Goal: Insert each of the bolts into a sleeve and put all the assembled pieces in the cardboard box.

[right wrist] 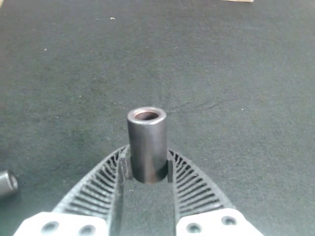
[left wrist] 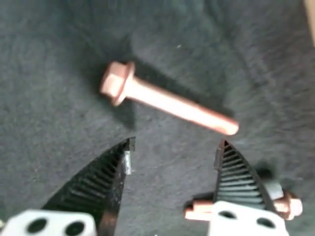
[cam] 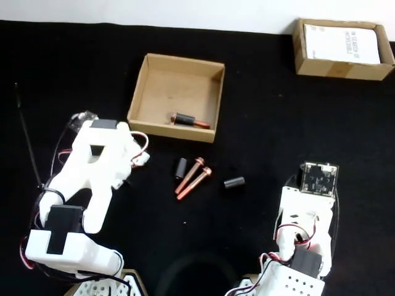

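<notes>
My left gripper (left wrist: 176, 145) is open just above the black mat, its fingertips close to a copper bolt (left wrist: 167, 101) lying flat. A second bolt (left wrist: 241, 209) lies partly hidden behind one finger (left wrist: 236, 177). My right gripper (right wrist: 147, 160) is shut on a dark metal sleeve (right wrist: 146, 142), held upright with its bore facing up. In the high view two bolts (cam: 192, 176) lie side by side mid-table, with one loose sleeve (cam: 180, 166) beside them and another (cam: 234, 182) to their right. The cardboard box (cam: 142, 92) holds one bolt in a sleeve (cam: 188, 120).
A second cardboard box (cam: 300, 52) with a white sheet in it stands at the back right corner. The left arm (cam: 102, 148) rises at the table's left, the right arm (cam: 318, 182) at the front right. Another sleeve (right wrist: 6, 183) lies near the right gripper.
</notes>
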Tool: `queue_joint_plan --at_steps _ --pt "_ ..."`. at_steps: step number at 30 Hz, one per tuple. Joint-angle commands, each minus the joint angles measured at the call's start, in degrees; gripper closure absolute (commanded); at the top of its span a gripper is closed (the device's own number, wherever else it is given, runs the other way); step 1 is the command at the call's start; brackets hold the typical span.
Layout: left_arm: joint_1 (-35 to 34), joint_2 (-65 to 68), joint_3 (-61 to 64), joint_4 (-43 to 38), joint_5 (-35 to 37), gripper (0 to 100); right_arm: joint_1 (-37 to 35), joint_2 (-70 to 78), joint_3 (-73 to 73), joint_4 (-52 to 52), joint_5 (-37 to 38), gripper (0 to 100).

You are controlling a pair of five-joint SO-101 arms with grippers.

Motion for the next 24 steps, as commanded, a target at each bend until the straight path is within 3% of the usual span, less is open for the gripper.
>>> queue_joint_plan --at_steps 1,6,15,18,21,24 --pt "-3.5 -0.1 0.4 -4.2 0.0 74 -1.6 -0.7 7.9 0.0 0.7 99.2" --pt "-7.3 0.0 0.5 -8.8 -0.2 74 -2.0 -0.7 7.9 0.0 0.7 99.2" --pt "-7.4 5.4 1.2 -13.6 -0.5 74 -2.0 -0.7 7.9 0.0 0.7 99.2" --pt "-7.4 6.4 0.7 -14.8 -0.6 83 -2.0 -0.7 7.9 0.0 0.7 99.2" --pt "-7.4 7.1 -0.5 -14.6 -0.6 99 -2.0 -0.7 7.9 0.0 0.7 99.2" --pt "-7.4 7.1 -0.5 -14.5 -0.6 98 -2.0 -0.7 7.9 0.0 0.7 99.2"
